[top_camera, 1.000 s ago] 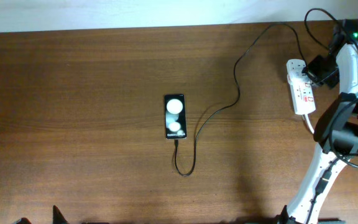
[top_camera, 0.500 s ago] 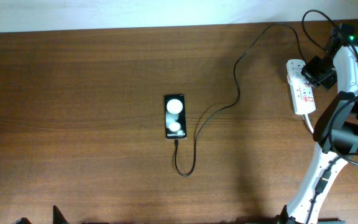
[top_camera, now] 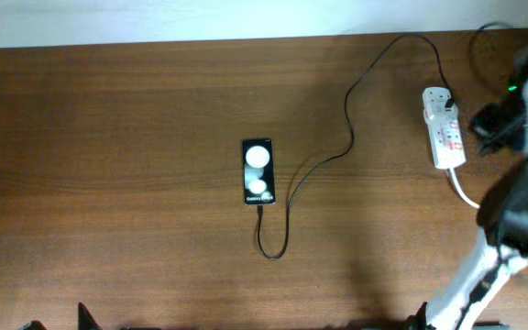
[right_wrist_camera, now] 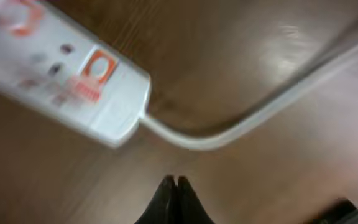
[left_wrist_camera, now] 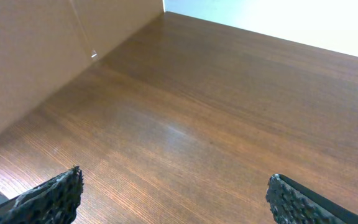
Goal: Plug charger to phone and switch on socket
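R fingers [right_wrist_camera: 168,200]: pressed tip to tip, gripping nothing; wrist view blurred.
Socket [right_wrist_camera: 67,74]: just ahead-left of R fingers, not touching; flat on tabletop [top_camera: 108,183]; orange markings show. Switch pos.: can't tell.
White cord [right_wrist_camera: 241,118]: exits socket's end, curves across just ahead of R fingers, runs off to their right.
Charger [top_camera: 348,119]: cable starts at socket's far end, crosses tabletop away from R fingers, loops, tip reaches phone's near short edge. Seated or not: can't tell.
Phone [top_camera: 258,172]: mid tabletop, well apart from both finger pairs; face up, two white reflections.
L fingers [left_wrist_camera: 55,196]: spread wide, empty, over bare wood.
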`<state>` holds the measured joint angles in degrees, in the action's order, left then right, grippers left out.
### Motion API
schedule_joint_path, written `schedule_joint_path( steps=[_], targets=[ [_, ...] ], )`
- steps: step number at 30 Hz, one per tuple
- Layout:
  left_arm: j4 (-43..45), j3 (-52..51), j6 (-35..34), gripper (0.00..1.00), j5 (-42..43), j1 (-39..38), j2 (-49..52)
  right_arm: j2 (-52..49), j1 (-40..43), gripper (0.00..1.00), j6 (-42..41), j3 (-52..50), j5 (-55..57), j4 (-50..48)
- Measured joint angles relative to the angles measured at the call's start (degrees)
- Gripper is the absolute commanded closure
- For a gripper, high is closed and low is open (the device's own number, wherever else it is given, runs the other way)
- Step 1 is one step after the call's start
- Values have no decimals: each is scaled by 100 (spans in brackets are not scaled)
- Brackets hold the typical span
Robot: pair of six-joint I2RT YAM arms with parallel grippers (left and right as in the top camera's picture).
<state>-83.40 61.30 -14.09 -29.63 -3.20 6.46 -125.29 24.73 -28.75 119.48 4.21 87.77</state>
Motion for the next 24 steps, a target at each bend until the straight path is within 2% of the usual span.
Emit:
schedule_joint_path(
  steps=[2, 5, 8, 9, 11, 13, 14, 15, 16, 18, 19, 22, 24],
  targets=[
    [0, 0, 0, 1, 2, 0, 0, 1322, 4, 96, -13, 57, 42, 291],
    [4, 2, -2, 1, -2, 0, 0, 4159, -50, 96, -17, 140, 83, 907],
    [17, 2, 0, 1, -2, 2, -101, 6714, -50, 96, -4, -584, 164, 905],
    [13, 2, 0, 1, 0, 0, -208, 7484, -50, 96, 0, -1067, 201, 535],
    [-90, 13, -2, 1, 0, 0, -522, 8644, -50, 96, 330, -2531, 223, -1305],
    [-153, 22, 0, 1, 4, 2, -566, 8804, -50, 96, 579, -4046, 219, -3480],
    [-133, 22, 0, 1, 2, 0, -568, 8452, -50, 96, 691, -4999, 223, -4494],
    [-138, 26, -2, 1, 0, 2, -577, 8135, -50, 96, 776, -5377, 223, -5178],
    [-144, 33, 0, 1, 2, 2, -584, 7071, -50, 96, 866, -5635, 219, -5652],
    [-140, 33, 0, 1, 0, 0, -584, 5344, -50, 96, 949, -5418, -114, -4621],
    [-133, 33, -2, 1, 0, 0, -584, 4964, -50, 96, 966, -5368, -348, -4474],
    [-136, 33, -2, 1, 2, 0, -584, 4192, -50, 96, 1001, -5053, -702, -4868],
    [-140, 33, 0, 1, 2, 0, -584, 3276, -50, 96, 1029, -4422, -734, -4636]
  ],
)
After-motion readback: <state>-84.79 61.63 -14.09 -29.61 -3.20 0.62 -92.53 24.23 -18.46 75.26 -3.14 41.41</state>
